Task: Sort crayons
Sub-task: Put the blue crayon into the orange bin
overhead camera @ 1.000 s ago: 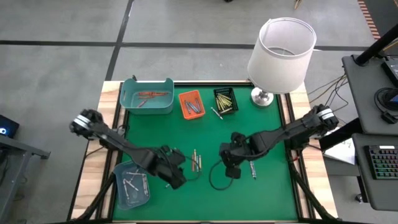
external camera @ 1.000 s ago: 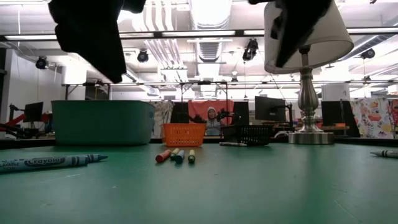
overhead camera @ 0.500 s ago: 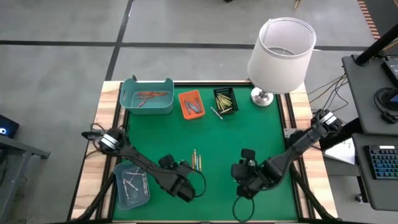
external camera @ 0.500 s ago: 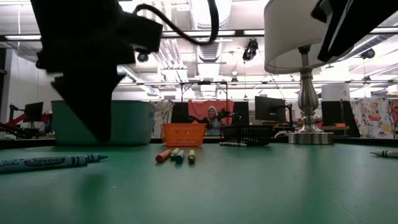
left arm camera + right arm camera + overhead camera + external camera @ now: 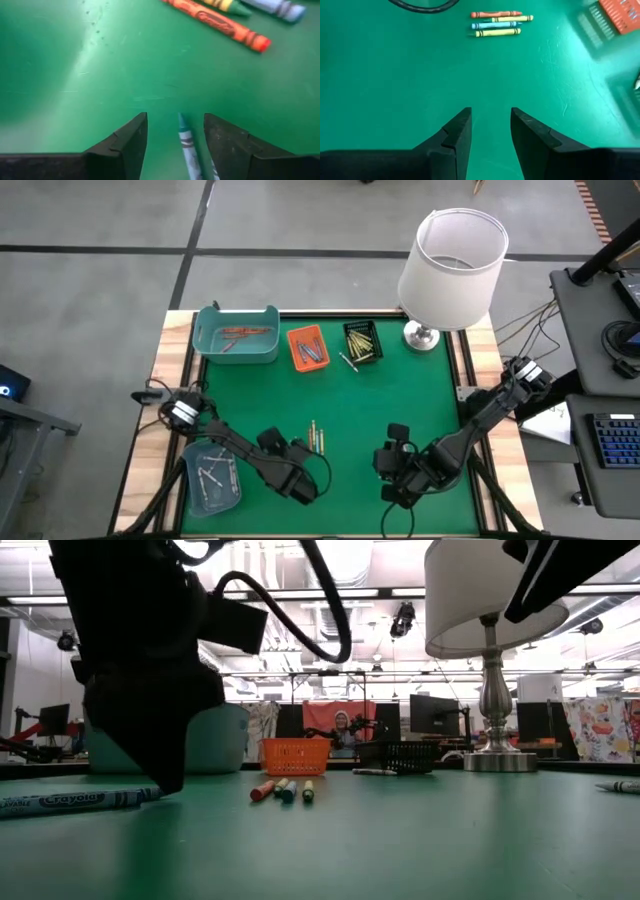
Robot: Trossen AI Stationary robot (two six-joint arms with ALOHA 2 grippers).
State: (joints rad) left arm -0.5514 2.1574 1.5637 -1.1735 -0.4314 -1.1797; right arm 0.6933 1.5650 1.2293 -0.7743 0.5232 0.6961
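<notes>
Crayon (image 5: 188, 149), blue-green, lies flat on the green surface (image 5: 90, 75) between our left fingers (image 5: 122, 145) — spread, grasping nothing. We should lower squarely and close across its middle. Our right fingers (image 5: 452, 137) hang parted, empty — four more crayons (image 5: 496, 24) lie well ahead.

Teal crayon (image 5: 189, 152) runs off frame – blue one (image 5: 278, 7) too (blurred).

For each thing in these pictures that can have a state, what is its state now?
Left pincer: open, low over the green mat, a teal-tipped crayon lying between its fingers.
Right pincer: open, empty.
Four loose crayons: lying side by side, mid-table.
Large teal plastic tray: holds reddish crayons.
White-shaded table lamp: upright.
</notes>
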